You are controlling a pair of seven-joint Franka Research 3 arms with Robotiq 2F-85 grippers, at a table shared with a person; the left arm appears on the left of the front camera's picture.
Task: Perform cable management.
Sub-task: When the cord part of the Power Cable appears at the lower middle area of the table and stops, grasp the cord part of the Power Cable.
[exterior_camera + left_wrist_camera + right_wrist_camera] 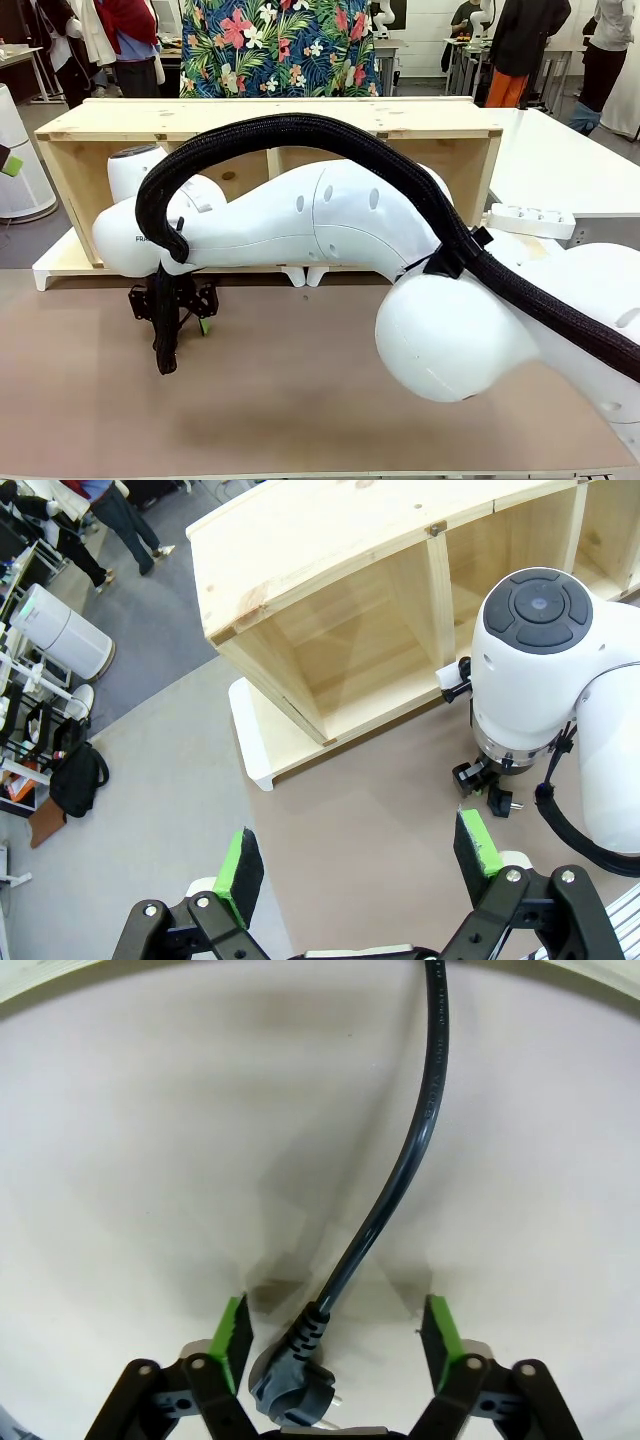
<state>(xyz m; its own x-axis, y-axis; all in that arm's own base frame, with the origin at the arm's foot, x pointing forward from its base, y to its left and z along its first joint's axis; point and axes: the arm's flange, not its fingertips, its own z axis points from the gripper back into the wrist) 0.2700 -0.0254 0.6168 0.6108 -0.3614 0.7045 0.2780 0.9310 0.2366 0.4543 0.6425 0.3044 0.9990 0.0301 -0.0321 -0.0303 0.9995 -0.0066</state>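
Note:
In the right wrist view the black cable (420, 1130) runs down from the top edge across the pale table surface and ends in a round black plug (290, 1380). My right gripper (337, 1332) is open, with its green pads on either side of the plug and a gap on both sides. The front view shows the right arm reaching across to the left, its gripper (178, 305) pointing down at the brown table (320, 400) in front of the shelf. High above the table, my left gripper (360, 855) is open and holds nothing.
A long wooden shelf unit (270, 125) lies across the table behind the right arm. A white power strip (530, 218) sits at the right. A person in a floral shirt (280, 45) stands at the far side. The thick braided sleeve (300, 130) arches over the arm.

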